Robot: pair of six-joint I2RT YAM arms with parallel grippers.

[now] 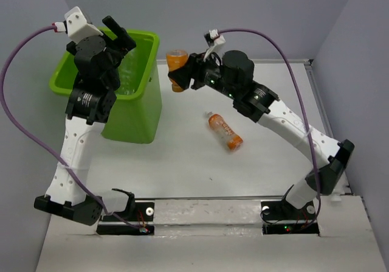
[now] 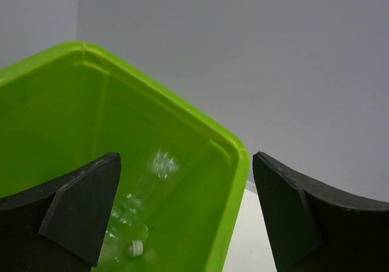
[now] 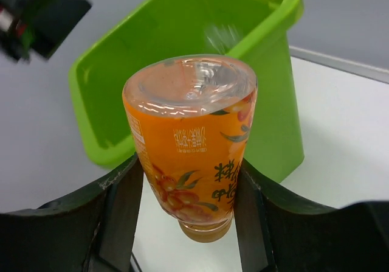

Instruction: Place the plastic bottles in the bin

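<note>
The white counter point(image 1: 182, 162) carries everything. The lime-green bin point(image 1: 134, 111) stands on its far left part, open side up.

The left arm point(image 1: 73, 144) rises from its base at the near edge and reaches over the bin. The right arm point(image 1: 285, 123) stretches from the near right across the counter toward the bin's right side.

The left hand point(image 1: 118, 34) hangs above the bin's opening. It is released, its two fingers spread wide with nothing between them; the left wrist view looks down past them into the bin. The right hand point(image 3: 185, 211) is just right of the bin's rim, above the counter, and grasps an orange bottle point(image 3: 188, 132). One finger presses each side of the labelled body. The bottle's clear base faces the wrist camera and its neck points away, downward. It is outside the bin, beside the far right corner.

A second orange bottle point(image 1: 225, 131) lies on its side on the counter, well apart from the bin and near the right arm's middle.

Clear bottles point(image 2: 137, 217) lie at the bottom of the bin, a white cap showing among them; how many I cannot tell.
</note>
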